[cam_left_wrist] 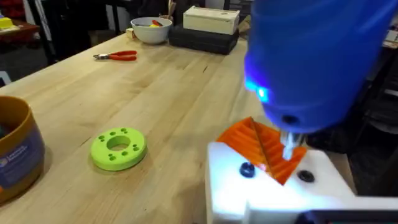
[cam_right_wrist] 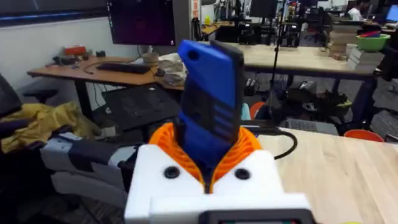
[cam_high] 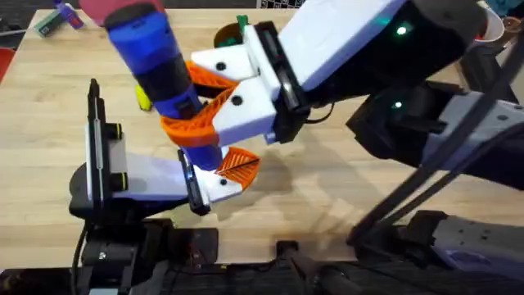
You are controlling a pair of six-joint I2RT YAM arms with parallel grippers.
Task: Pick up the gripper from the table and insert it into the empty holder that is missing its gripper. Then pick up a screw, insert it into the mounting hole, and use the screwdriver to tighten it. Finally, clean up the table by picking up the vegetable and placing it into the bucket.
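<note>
the right gripper (cam_high: 214, 97) reaches across the middle of the wooden table (cam_high: 327, 176), its orange pads (cam_high: 205, 78) clamped on the blue screwdriver (cam_high: 155, 57), which stands nearly upright between them and blocks much of the overhead view. in the left wrist view the screwdriver's thin metal bit (cam_left_wrist: 289, 144) comes down onto an orange tip (cam_left_wrist: 264, 149) seated on a white finger block (cam_left_wrist: 273, 186), with a dark screw head (cam_left_wrist: 247, 169) just beside it; a blue light glows on the tool's body. the left gripper (cam_high: 221, 172) sits low under the screwdriver, and i cannot tell whether its fingers are apart or together. a green ring (cam_left_wrist: 118, 148) lies on the table near the orange-brown bucket (cam_left_wrist: 15, 149), whose inside i cannot see. farther back, red-handled pliers (cam_left_wrist: 116, 56) lie near a white bowl (cam_left_wrist: 151, 28) holding small coloured pieces, beside a stack of boxes (cam_left_wrist: 208, 28).
</note>
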